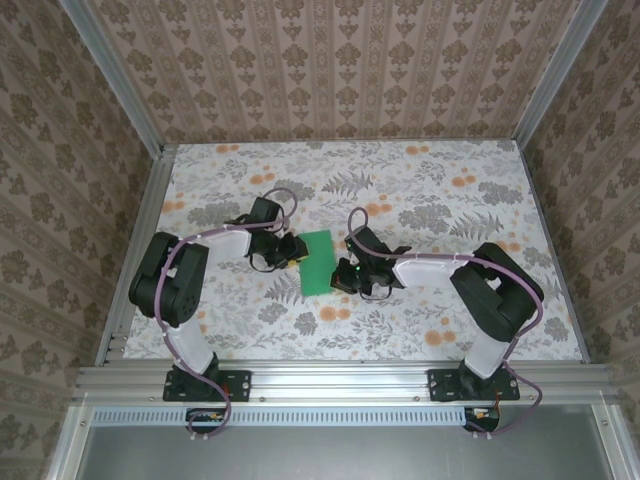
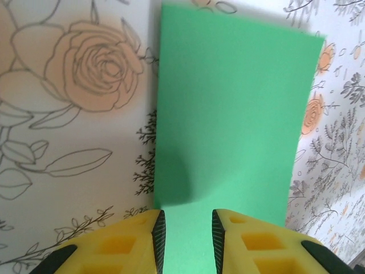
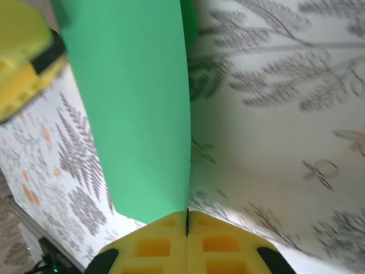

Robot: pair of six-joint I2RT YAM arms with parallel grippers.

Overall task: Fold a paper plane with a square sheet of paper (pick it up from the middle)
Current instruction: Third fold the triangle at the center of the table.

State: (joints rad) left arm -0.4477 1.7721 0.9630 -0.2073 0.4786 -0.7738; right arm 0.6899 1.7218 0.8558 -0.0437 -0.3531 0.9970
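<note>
The sheet of paper is bright green and lies mid-table as an upright rectangle, narrower than a square, not a pointed plane. My left gripper is at its left edge. In the left wrist view the jaws stand apart with the green paper showing flat between and beyond them. My right gripper is at the paper's lower right edge. In the right wrist view its yellow fingers are pressed together on the paper's edge, and the paper rises from them, lifted off the table.
The flowered tablecloth covers the table, with aluminium rails along its sides and patterned walls around it. A yellow finger of the left gripper shows at the upper left of the right wrist view, close to the paper.
</note>
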